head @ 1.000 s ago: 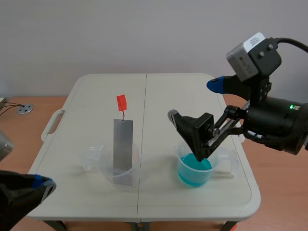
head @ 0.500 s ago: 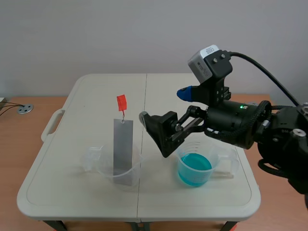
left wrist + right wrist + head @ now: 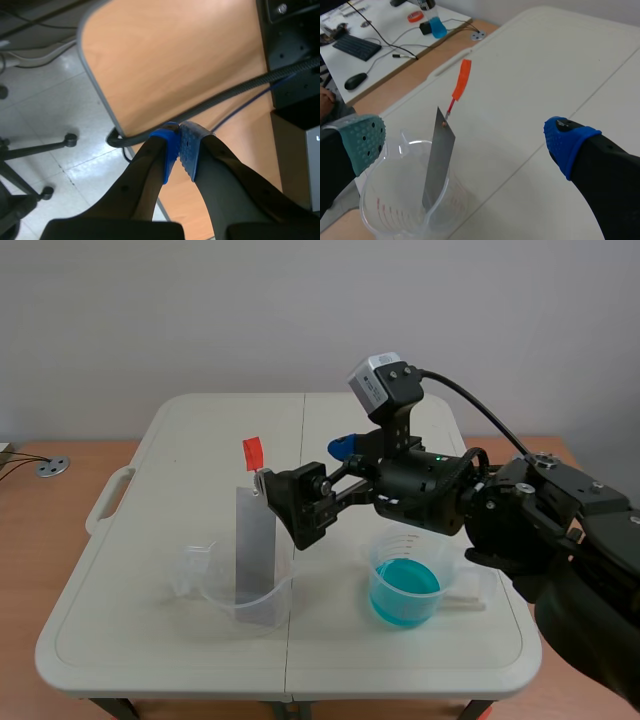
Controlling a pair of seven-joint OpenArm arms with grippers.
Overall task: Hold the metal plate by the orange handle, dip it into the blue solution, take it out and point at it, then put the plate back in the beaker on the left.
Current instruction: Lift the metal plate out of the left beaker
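Grey metal plate (image 3: 255,550), orange handle (image 3: 252,452), upright in clear beaker (image 3: 214,586); right gripper (image 3: 302,464) wide apart nearby.

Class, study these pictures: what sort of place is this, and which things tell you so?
Probably a robotics lab in an office-like room. A black robot arm reaches over a white table with a beaker of blue solution, and a nearby desk holds a keyboard and mouse.

Right arm (image 3: 540,515) matte black and bulky, a small green light (image 3: 437,455) on it; grey-and-white camera box (image 3: 385,380) at the wrist, fed by a black cable (image 3: 478,408); right end effector (image 3: 318,478) has one blue dotted pad (image 3: 565,142), one grey-green pad (image 3: 367,142); left end effector (image 3: 179,150) thick black, both pads (image 3: 170,152) blue.
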